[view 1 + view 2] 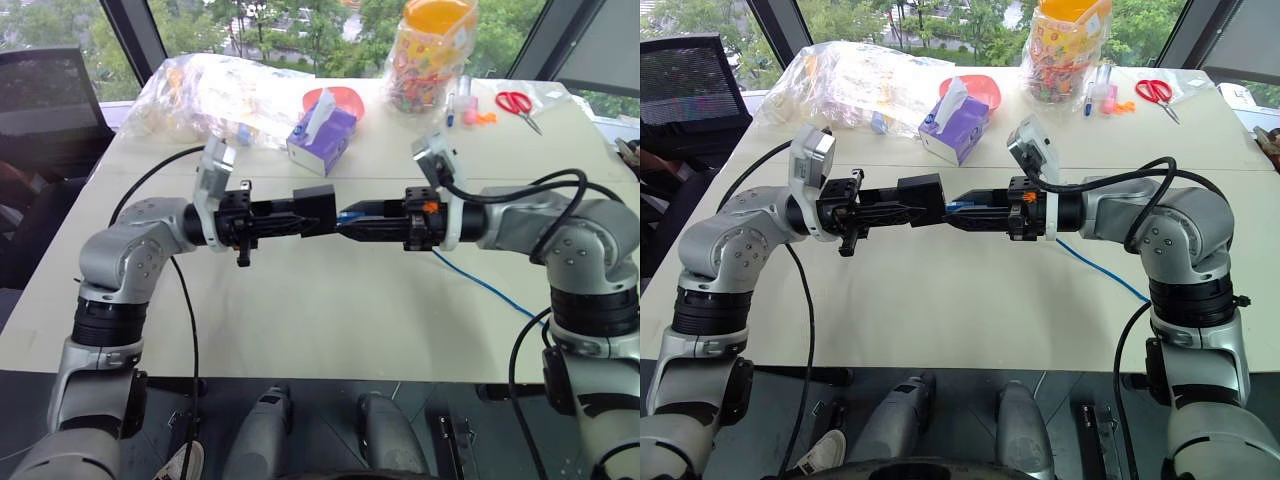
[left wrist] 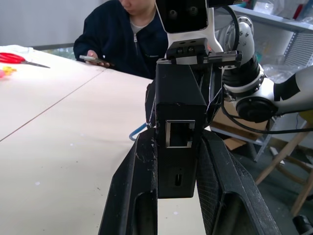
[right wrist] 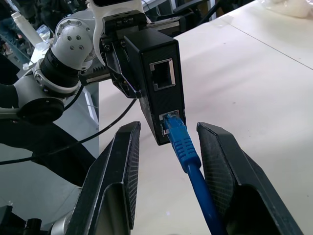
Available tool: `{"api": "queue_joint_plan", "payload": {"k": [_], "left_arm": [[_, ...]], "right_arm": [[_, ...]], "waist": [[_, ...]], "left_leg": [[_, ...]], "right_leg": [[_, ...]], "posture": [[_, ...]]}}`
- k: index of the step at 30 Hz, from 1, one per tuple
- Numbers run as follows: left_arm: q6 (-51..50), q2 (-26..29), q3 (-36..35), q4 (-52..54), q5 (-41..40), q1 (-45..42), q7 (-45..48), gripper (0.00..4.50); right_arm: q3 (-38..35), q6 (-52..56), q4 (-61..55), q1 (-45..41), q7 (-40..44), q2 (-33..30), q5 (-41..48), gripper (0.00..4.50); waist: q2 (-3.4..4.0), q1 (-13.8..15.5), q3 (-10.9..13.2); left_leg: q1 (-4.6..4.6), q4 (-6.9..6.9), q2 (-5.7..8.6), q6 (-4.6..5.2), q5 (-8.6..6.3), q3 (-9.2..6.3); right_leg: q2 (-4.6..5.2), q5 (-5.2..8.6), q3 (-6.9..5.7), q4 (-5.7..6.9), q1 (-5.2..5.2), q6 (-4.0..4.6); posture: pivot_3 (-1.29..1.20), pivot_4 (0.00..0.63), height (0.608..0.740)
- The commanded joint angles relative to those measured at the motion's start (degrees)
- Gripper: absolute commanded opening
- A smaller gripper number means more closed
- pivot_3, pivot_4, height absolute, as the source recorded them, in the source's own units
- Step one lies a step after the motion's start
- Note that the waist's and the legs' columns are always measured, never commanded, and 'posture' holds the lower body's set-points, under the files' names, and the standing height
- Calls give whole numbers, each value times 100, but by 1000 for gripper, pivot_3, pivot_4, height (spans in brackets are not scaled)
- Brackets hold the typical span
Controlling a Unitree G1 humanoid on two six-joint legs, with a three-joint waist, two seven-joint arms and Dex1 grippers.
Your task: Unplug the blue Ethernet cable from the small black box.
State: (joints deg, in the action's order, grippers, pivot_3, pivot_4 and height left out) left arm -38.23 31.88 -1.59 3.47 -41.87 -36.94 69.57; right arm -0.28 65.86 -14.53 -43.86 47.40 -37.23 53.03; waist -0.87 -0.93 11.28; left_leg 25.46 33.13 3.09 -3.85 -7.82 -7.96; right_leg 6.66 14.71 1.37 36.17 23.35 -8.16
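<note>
Your left gripper [image 1: 305,215] holds the small black box [image 3: 159,83] tight above the table [image 1: 300,320], but the blue cable [image 3: 188,156] is still plugged in, lying loose between your right gripper [image 3: 168,161]'s open fingers.

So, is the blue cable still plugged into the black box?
Plugged in: the blue Ethernet cable has its plug seated in the small black box.

Bright window daylight, soft shadows, sharp
</note>
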Motion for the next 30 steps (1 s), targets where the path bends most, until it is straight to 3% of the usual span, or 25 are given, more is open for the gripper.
{"api": "queue_joint_plan", "payload": {"k": [1,5,8,10,25,30], "left_arm": [[55,25,-107,105,-85,-169,6,487],[48,31,-111,121,-92,-156,8,487],[42,33,-116,120,-97,-158,8,487],[41,37,-118,129,-99,-149,13,487],[8,231,-38,267,-76,39,162,487],[-45,471,-86,270,-100,129,295,487]], "right_arm": [[-67,-111,-220,-16,16,0,16,1872],[-69,-132,-197,-18,45,-19,1,1872],[-52,-155,-181,-23,84,-49,-34,1052],[-59,-159,-159,-36,117,-61,-48,100],[-57,-190,-6,-135,312,-166,-204,41],[77,-705,1028,-11,805,-609,-786,41]], "waist": [[0,0,0],[0,0,0],[0,-1,0],[0,-1,0],[0,-3,0],[0,-3,0]], "left_leg": [[0,0,0,0,0,0],[0,0,0,0,0,0],[0,0,0,0,0,0],[0,0,0,0,0,0],[0,-1,0,0,0,0],[0,-1,0,0,0,1]], "right_leg": [[0,0,0,0,0,0],[0,0,0,0,0,0],[0,0,0,0,0,0],[0,0,0,0,0,0],[0,0,0,-2,0,1],[0,1,0,-5,-2,1]], "posture": [[0,150,728],[0,150,728],[0,150,728],[0,150,728],[0,150,728],[0,150,728]]}}
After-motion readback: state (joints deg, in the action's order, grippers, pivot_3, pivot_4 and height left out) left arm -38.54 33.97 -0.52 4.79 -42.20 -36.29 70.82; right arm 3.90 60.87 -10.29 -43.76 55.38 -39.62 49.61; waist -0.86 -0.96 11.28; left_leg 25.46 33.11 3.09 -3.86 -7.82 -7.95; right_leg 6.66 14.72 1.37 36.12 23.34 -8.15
